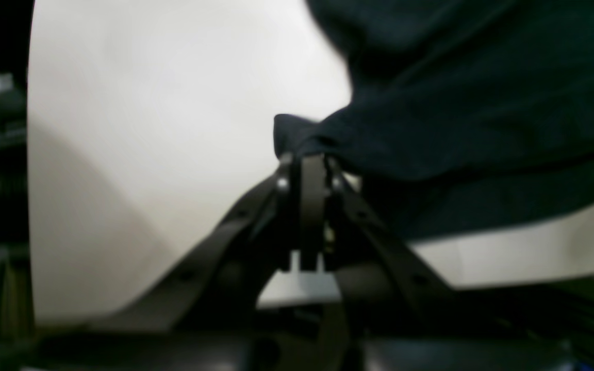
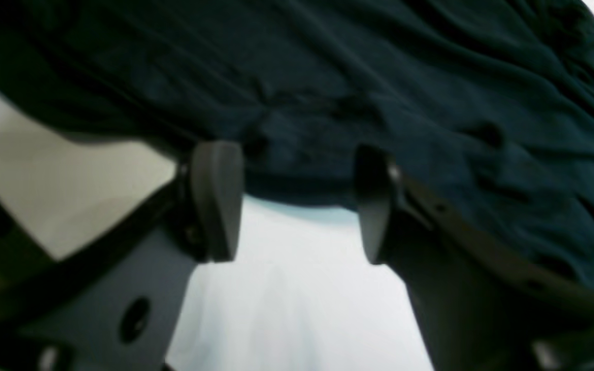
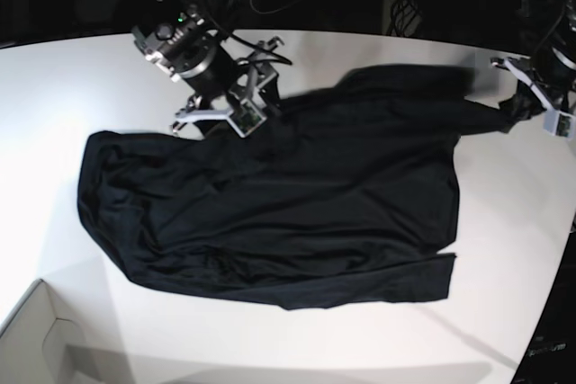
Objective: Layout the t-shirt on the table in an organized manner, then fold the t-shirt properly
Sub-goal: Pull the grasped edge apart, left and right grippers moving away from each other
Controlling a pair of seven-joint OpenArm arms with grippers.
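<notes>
Black cloth is pinched in the left gripper [image 1: 310, 167], a bunched edge of the t-shirt [image 3: 279, 213]. Beside the shirt's far edge, the right gripper [image 2: 297, 201] gapes with its 2 fingers empty. It sprawls across the table [image 3: 72, 78].

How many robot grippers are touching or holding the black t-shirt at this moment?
1. The left gripper is shut on the edge of the t-shirt. The right gripper is open at another edge, with nothing between its fingers; contact there is unclear.

Matt black cloth t-shirt [image 3: 288, 213] on smooth white table [image 3: 54, 87].
</notes>
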